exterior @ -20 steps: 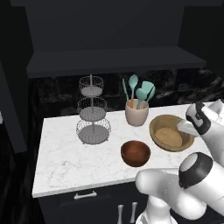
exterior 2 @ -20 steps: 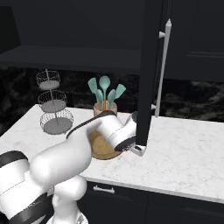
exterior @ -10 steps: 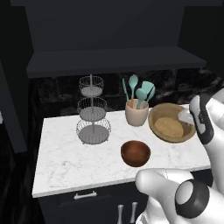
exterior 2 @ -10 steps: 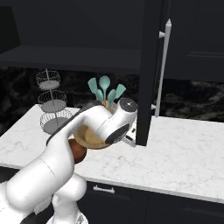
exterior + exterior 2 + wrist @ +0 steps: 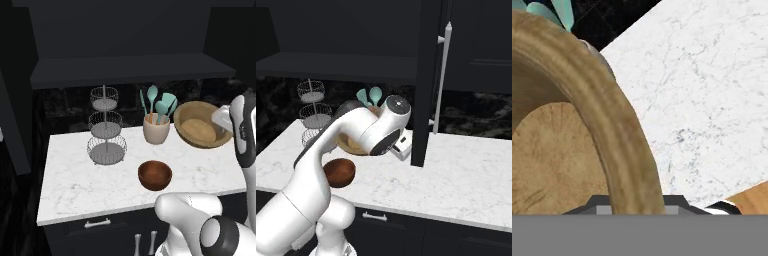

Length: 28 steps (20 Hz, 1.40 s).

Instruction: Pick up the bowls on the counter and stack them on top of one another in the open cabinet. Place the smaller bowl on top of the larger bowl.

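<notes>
Light tan, wide wooden bowl is clamped by its rim in the nearly closed gripper, raised and tilted right of the beige utensil cup, with the dark open cabinet shelf above it.

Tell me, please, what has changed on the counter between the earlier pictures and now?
The claw, already shut on the rim of the larger bowl, has lifted it off the counter and raised it, tilted, beside the utensil cup. The smaller bowl, the wire stand and the cup stayed where they were.
</notes>
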Motion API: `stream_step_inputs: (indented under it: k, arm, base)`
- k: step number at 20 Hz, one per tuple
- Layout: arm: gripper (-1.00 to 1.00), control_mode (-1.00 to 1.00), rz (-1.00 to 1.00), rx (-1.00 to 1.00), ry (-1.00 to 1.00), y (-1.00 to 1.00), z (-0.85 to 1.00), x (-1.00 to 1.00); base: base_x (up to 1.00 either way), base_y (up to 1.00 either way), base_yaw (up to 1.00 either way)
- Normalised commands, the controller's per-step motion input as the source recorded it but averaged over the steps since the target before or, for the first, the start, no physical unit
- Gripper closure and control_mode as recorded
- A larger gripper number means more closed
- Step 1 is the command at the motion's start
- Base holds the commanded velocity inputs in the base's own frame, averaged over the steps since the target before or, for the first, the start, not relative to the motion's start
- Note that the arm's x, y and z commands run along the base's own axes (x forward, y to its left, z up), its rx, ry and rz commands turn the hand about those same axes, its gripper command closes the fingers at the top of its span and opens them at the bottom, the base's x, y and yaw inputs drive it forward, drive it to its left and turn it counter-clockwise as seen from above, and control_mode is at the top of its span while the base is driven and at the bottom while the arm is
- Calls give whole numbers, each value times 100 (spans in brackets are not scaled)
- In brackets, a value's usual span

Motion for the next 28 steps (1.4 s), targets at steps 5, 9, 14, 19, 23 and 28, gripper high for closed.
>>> stream_step_inputs:
  k: [5, 9, 14, 19, 23, 28]
  arm:
    - [100, -100, -35, 3, -19, 56, 31, -9]
    - [100, -100, -40, 9, -7, 39, 55, -9]
    - [100, -100, -34, 27, 0, 19, 75, -1]
    - [100, -100, -30, 30, 0, 16, 59, 0]
    - [100, -100, -14, 26, -11, 1, 34, 9]
    - [100, -100, -4, 7, -12, 6, 49, 38]
  base:
    - [0, 0, 0]
    - [0, 0, 0]
    - [0, 0, 0]
    - [0, 0, 0]
    - [0, 0, 0]
    - [0, 0, 0]
